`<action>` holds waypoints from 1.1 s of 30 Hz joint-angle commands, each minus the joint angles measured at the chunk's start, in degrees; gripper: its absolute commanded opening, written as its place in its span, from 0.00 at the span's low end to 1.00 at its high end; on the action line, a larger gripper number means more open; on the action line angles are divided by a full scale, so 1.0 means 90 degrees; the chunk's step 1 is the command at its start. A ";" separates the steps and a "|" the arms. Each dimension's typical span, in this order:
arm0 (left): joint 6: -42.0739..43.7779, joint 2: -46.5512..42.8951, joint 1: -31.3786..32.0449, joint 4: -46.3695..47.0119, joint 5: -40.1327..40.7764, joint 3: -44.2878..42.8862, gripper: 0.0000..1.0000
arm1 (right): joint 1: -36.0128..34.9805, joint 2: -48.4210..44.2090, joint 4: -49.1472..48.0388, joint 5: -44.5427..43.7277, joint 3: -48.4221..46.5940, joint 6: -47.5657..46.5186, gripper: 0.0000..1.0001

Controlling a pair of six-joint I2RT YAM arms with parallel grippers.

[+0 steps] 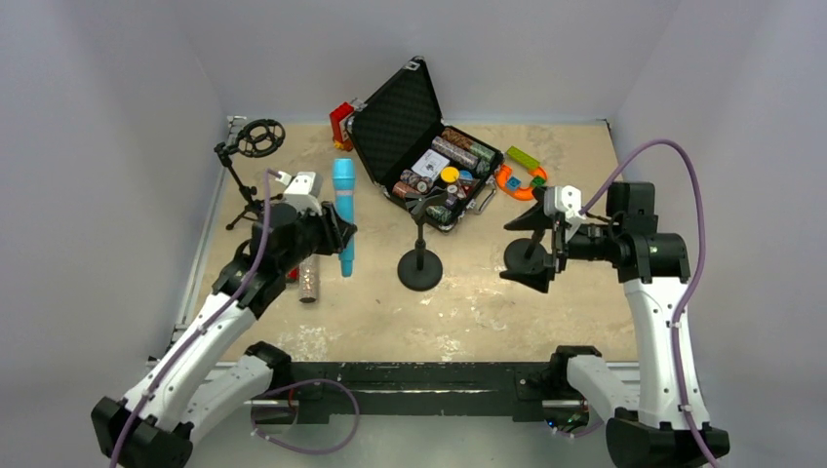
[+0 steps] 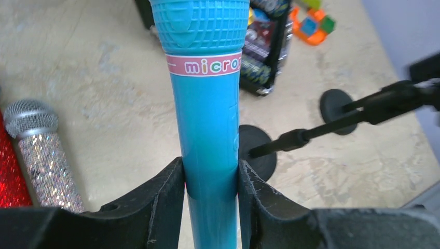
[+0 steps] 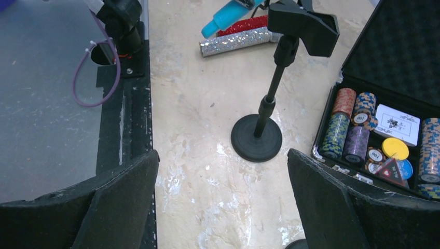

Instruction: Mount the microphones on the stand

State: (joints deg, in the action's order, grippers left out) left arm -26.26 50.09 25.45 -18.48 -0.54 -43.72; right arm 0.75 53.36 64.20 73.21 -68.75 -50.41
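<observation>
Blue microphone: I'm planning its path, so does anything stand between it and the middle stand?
Nothing visible does. The left gripper is shut on the blue microphone, and only bare table lies between it and the middle stand. The open chip case sits behind that stand, off the direct path.

Light blue plastic stick microphone point(image 1: 343, 205) left of centre held above the beige tabletop point(image 1: 488, 312), head to the back. The left gripper point(image 2: 210, 171) is on its lower half, one finger against each side. Just left of it lies the glittery silver microphone point(image 1: 309, 280), and left again the red glittery microphone point(image 2: 10, 176), mostly under the arm. Centre table, a black round-based microphone stand point(image 1: 420, 265), right in front of the open black case of poker chips point(image 1: 429, 166). A second black stand point(image 1: 525, 261) is over on the right, at the right gripper point(image 3: 222, 155) — touching or not, hard to say. Back-left corner — a black ring-topped tripod stand point(image 1: 249, 146). An orange toy piece point(image 1: 522, 182) lies right of the case.
</observation>
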 commanded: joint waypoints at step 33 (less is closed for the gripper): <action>-0.0440 0.2514 0.2424 0.3613 -0.1689 -0.4634 0.00 | -0.1639 0.1046 -0.7088 -0.0233 -0.0943 0.8308 0.94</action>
State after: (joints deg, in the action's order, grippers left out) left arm -28.56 71.83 45.12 6.35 -17.93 -81.58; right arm -13.13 61.25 8.97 74.24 -78.17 15.11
